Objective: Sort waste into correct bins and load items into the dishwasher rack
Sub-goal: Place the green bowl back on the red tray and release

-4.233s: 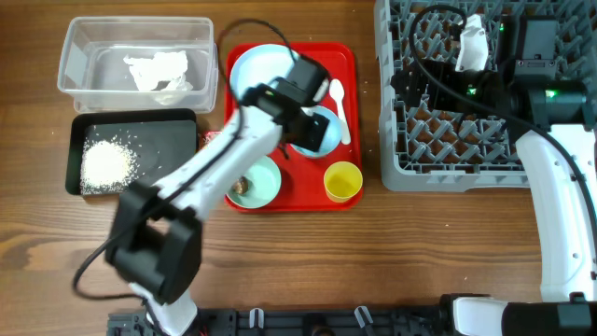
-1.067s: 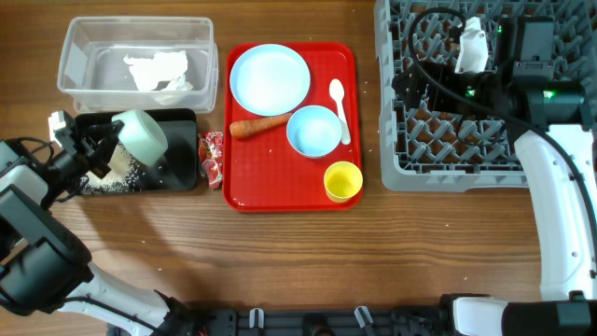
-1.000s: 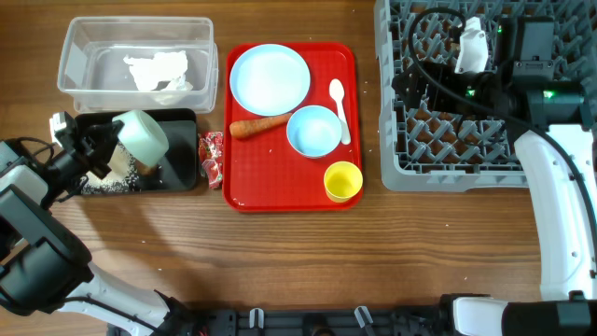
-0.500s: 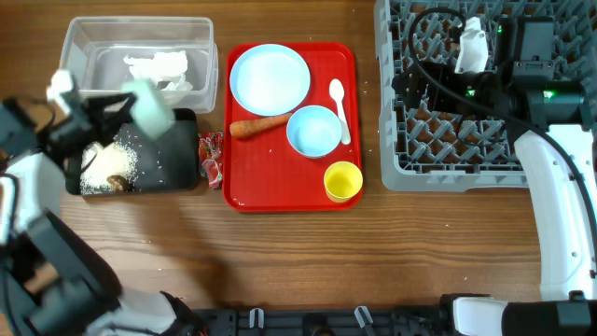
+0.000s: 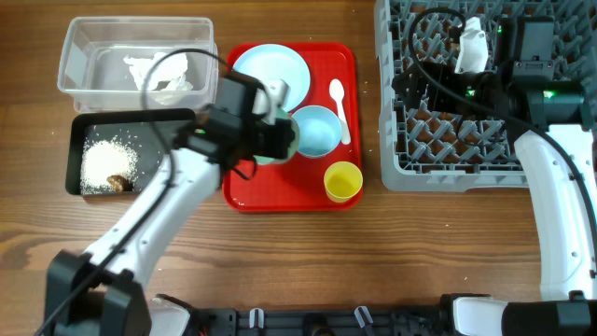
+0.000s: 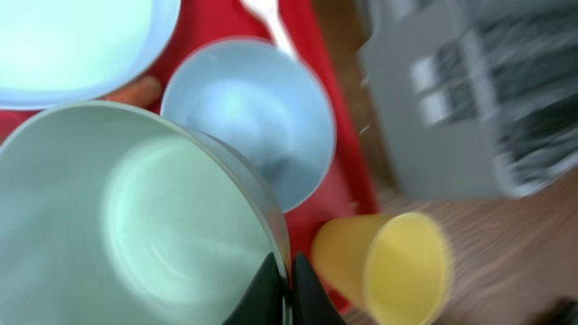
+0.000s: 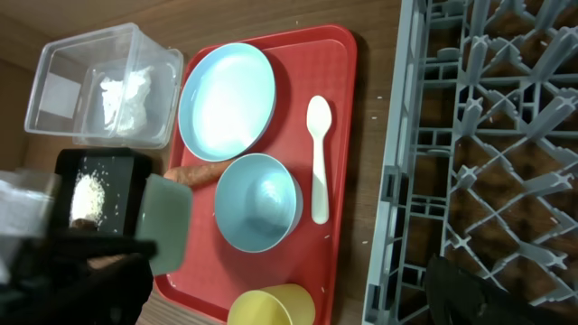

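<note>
Far left: clear tub (image 5: pixel 79 42) containing crumpled napkin (image 5: pixel 159 70). Nearer, black tray (image 5: pixel 149 135) containing rice (image 5: pixel 101 161) and brown lump (image 5: pixel 117 182). Centre: left gripper (image 6: pixel 287 287), fingers pinching the rim of a tilted held bowl (image 6: pixel 135 226) above the red tray (image 5: pixel 289 191), which carries plate (image 5: pixel 289 65), carrot (image 7: pixel 194 171), second bowl (image 5: pixel 317 131), spoon (image 5: pixel 338 98) and yellow cup (image 5: pixel 342 180). Right: dishwasher rack (image 5: pixel 448 140), right gripper (image 7: pixel 470 291) over it, fingers open.

Wooden table (image 5: pixel 298 266) with clear tub (image 5: pixel 75 58), black tray (image 5: pixel 103 125), red tray (image 5: pixel 300 192) and grey rack (image 5: pixel 420 174) directly on it.
</note>
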Controlling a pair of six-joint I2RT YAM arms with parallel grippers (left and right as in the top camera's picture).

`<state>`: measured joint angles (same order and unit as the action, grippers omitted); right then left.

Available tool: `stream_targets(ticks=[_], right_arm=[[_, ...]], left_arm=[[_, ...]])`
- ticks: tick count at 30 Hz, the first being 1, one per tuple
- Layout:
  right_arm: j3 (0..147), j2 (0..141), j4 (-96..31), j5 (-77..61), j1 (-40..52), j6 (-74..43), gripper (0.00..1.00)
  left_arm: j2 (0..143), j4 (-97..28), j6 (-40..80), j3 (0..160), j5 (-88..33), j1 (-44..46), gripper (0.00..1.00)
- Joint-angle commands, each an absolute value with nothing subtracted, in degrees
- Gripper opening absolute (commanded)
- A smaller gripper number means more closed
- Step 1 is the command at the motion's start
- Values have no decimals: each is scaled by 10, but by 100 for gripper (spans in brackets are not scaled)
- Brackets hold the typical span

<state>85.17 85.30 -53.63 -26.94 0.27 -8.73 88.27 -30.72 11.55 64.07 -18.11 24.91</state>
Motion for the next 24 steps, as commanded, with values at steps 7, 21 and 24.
stream_targets(ticks=[7, 21, 24], right_arm=[[848, 860, -540, -266, 1, -79, 100], [848, 860, -534, -266, 1, -79, 100], [848, 860, -537, -266, 1, -78, 100]], left_arm=[[989, -358, 66, 640, -31, 307, 4], [962, -490, 128, 734, -28, 274, 55], [957, -540, 326, 745, 36, 237, 57]])
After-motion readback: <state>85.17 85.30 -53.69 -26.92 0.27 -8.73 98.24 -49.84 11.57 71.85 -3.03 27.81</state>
